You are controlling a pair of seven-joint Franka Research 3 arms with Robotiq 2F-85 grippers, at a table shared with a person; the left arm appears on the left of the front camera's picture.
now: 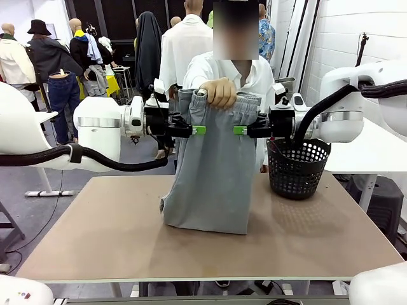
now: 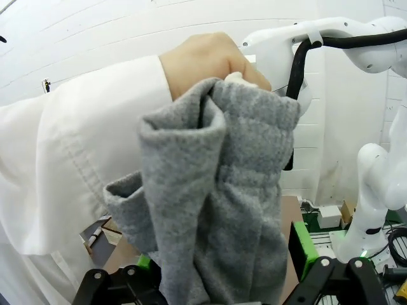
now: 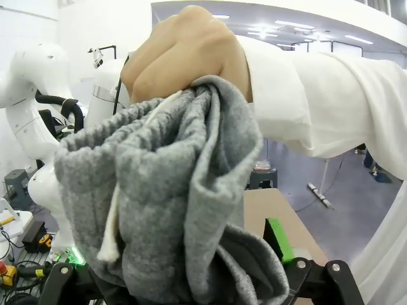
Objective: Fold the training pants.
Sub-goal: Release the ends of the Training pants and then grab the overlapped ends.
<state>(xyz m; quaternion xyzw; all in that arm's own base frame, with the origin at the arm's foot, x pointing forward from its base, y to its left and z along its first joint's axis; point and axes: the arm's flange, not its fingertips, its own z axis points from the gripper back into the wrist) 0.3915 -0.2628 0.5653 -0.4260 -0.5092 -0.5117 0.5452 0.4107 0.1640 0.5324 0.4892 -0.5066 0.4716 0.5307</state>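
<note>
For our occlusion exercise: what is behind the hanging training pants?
The person in a white shirt, holding the waistband; the training pants cover the person's lower body.

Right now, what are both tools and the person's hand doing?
Left tool: open, straddling the pants.
Right tool: open, straddling the pants.
Person's hand: gripping the waistband.
</note>
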